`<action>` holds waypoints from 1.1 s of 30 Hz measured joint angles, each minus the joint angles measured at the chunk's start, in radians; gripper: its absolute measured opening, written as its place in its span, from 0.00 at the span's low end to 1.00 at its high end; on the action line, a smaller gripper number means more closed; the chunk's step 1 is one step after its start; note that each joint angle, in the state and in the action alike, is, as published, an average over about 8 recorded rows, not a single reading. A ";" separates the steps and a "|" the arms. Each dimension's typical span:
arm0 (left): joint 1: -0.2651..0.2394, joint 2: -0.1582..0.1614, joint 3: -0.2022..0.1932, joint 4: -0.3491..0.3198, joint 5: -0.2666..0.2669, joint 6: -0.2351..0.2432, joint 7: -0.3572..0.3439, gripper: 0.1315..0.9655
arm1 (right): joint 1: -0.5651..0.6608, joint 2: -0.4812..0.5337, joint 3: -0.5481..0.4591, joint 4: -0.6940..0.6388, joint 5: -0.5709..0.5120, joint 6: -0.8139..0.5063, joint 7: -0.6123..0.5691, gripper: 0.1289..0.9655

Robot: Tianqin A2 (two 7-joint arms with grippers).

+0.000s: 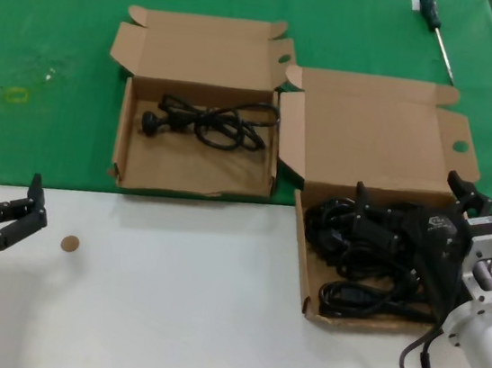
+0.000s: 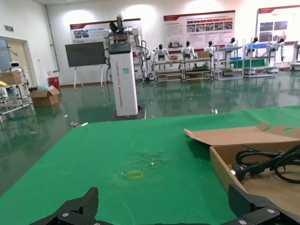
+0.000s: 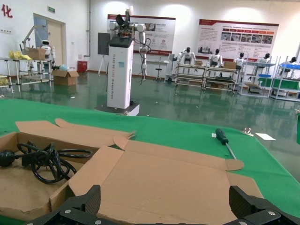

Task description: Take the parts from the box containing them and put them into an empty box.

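Cords [image 1: 364,254] fill right box [image 1: 374,137]; one cord [image 1: 209,120] in left box [image 1: 189,172].

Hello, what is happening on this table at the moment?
A two-armed robot is holding still at two open cardboard boxes of black power cords. Its right gripper is open above the larger box, over the tangled cords there; it holds nothing. The smaller box already holds one cord. The left gripper waits open over the white tabletop, away from both boxes. A screwdriver lies untouched on the green cloth behind.
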 joint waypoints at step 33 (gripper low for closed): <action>0.000 0.000 0.000 0.000 0.000 0.000 0.000 1.00 | 0.000 0.000 0.000 0.000 0.000 0.000 0.000 1.00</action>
